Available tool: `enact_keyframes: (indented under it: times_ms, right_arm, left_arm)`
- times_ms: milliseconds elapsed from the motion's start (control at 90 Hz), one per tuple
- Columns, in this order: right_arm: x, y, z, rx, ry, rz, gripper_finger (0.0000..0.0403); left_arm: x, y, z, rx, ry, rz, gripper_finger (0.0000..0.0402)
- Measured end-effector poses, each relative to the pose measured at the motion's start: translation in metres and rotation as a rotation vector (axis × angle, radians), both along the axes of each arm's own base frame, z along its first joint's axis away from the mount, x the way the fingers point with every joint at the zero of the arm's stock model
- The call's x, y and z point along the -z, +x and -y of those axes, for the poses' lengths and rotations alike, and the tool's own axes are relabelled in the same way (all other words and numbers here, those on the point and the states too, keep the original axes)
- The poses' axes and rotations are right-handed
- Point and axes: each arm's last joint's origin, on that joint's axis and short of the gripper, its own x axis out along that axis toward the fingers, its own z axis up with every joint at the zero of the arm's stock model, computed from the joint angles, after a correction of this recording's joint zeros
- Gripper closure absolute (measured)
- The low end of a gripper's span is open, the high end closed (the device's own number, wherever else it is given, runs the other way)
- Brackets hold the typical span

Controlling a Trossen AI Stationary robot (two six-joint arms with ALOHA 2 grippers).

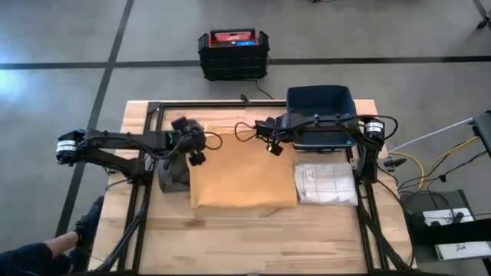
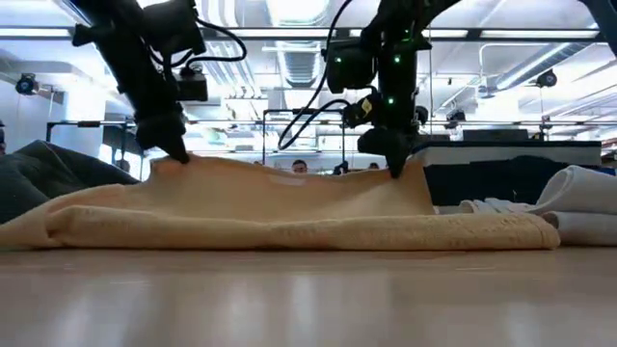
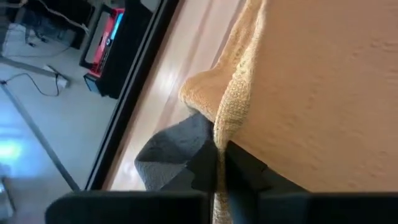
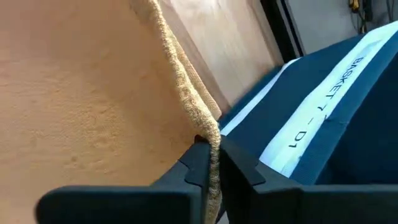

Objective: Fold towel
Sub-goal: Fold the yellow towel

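Observation:
A tan towel (image 1: 242, 178) lies spread on the wooden table's middle, its near part flat and its far edge raised at both far corners. My left gripper (image 1: 196, 156) is shut on the far left corner, and my right gripper (image 1: 275, 147) is shut on the far right corner. In the low view the towel (image 2: 289, 207) rises from the table to both grippers, my left gripper (image 2: 176, 149) and my right gripper (image 2: 397, 164). My left gripper pinches the towel's hemmed edge (image 3: 229, 118) at the far left corner between its two fingers, pointing down from above. That corner is lifted a little; the rest lies on the table. My right gripper pinches the hemmed edge (image 4: 208, 127) at the far right corner between its two fingers, from above. The corner is raised and the cloth slopes down to the table.
A dark grey cloth (image 1: 173, 175) lies bunched at the towel's left. A folded white towel (image 1: 325, 184) lies at its right, in front of a dark blue basket (image 1: 321, 107). A black and red crate (image 1: 233, 52) stands on the floor beyond the table.

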Motion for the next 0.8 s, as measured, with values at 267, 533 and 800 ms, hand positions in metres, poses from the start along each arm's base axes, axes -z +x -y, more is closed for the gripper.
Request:
enact_keyframes:
  times_ms: [267, 533, 800]
  right_arm:
    - [-0.005, 0.001, 0.008, -0.035, -0.072, -0.017, 0.0259]
    - [-0.039, 0.004, -0.008, -0.144, 0.092, 0.114, 0.0185]
    - [-0.009, 0.023, -0.096, -0.559, 0.482, 0.276, 0.017]
  left_arm:
    - [-0.014, 0.006, -0.002, 0.026, 0.061, 0.022, 0.0258]
    - [-0.048, 0.015, 0.009, 0.056, -0.17, 0.196, 0.0155]
    - [0.0, 0.015, 0.062, 0.181, -0.556, 0.104, 0.0172]
